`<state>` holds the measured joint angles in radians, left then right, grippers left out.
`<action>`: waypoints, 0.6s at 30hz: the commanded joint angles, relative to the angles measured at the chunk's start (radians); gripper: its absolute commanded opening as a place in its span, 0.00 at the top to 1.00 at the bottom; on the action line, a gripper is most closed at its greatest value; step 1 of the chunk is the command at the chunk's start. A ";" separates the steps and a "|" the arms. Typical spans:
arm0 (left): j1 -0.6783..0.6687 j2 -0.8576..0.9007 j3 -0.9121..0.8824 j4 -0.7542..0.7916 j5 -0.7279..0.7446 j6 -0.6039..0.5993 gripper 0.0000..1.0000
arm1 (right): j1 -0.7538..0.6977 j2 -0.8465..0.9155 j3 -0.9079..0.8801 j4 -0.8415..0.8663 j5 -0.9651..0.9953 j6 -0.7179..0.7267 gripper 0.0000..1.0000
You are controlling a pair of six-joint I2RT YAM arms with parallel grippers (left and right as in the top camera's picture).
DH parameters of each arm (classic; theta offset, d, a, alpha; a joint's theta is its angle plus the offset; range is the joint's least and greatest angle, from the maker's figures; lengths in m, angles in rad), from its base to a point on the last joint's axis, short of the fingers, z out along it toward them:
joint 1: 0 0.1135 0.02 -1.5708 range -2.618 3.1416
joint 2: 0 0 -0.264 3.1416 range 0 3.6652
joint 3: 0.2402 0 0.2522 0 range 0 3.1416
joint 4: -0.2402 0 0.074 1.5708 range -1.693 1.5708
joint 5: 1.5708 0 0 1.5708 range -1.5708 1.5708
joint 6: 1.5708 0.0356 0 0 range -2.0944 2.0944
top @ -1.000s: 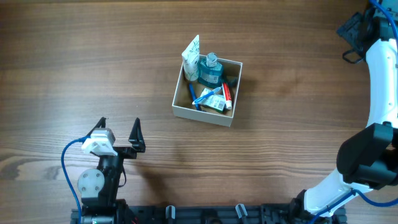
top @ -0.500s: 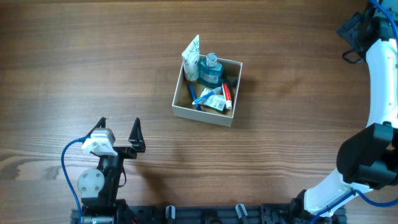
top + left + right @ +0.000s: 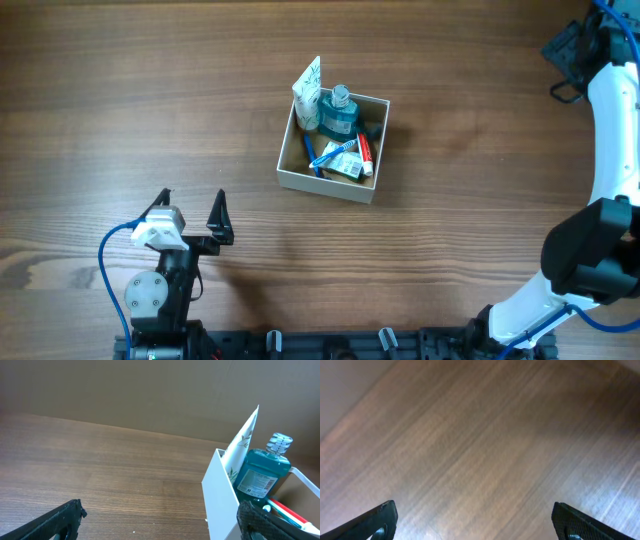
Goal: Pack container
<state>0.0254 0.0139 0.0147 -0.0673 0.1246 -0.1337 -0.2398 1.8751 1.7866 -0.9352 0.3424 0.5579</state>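
The container (image 3: 322, 186) is set near the middle of the wooden table (image 3: 120, 90), its white walls upright and its open top facing the overhead camera. It is filled with toiletries. A white tube (image 3: 308, 88) is leaned in the far left corner and sticks up above the rim. A teal bottle (image 3: 338, 115) is stood just beside the tube. A blue toothbrush (image 3: 330, 156), a red and white tube (image 3: 365, 154) and a small green packet (image 3: 347, 166) are laid flat toward the near side.

The left gripper (image 3: 191, 210) is held raised at the near left of the table, with its two fingers spread wide and nothing between them. The container is found well apart from it, ahead and to its right. In the left wrist view the container's near corner is seen at the right of the frame, just inside the right-hand fingertip (image 3: 255, 515), with the tube and bottle rising behind that wall.

The right gripper (image 3: 475, 520) is parked at the far right edge of the table, well apart from the container. Its fingers are likewise spread wide, and only bare wood is seen between them.
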 commanded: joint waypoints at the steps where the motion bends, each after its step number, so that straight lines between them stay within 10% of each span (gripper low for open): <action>1: -0.002 -0.011 -0.009 0.001 -0.006 -0.010 0.00 | 0.055 -0.083 -0.009 -0.026 0.028 -0.019 0.00; 18: -0.002 -0.011 -0.009 0.001 -0.006 -0.010 0.00 | 0.137 -0.711 -0.244 0.129 -0.034 -0.100 0.00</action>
<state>0.0254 0.0139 0.0147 -0.0673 0.1246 -0.1337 -0.1043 1.2293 1.6867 -0.8757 0.3405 0.4843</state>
